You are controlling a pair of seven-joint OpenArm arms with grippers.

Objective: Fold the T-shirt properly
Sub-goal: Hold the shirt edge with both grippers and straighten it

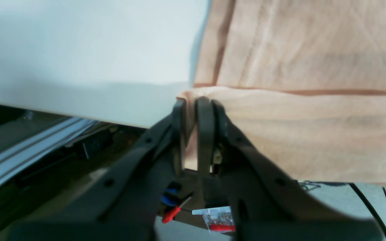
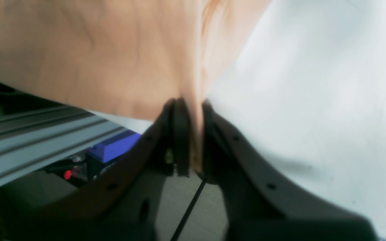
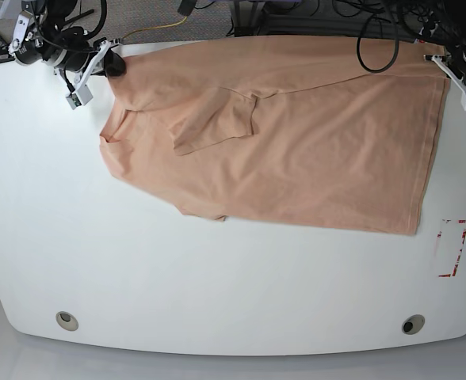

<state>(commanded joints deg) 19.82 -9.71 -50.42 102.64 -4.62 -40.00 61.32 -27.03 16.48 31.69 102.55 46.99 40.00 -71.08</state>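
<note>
The peach T-shirt (image 3: 312, 150) lies across the far half of the white table (image 3: 217, 285), with one sleeve folded onto its body. My left gripper (image 3: 443, 62) is at the shirt's far right corner. In the left wrist view it (image 1: 193, 107) is shut on a fold of the shirt's edge (image 1: 313, 134) beside the table's rim. My right gripper (image 3: 112, 65) is at the far left corner. In the right wrist view it (image 2: 193, 110) is shut on a pinched ridge of the shirt (image 2: 95, 60).
A red-and-white marker (image 3: 452, 248) lies on the table near its right edge. Two round holes (image 3: 67, 321) (image 3: 412, 324) sit by the front edge. Cables (image 3: 376, 32) and arm bases crowd the far rim. An aluminium rail (image 2: 28, 134) runs beyond that rim.
</note>
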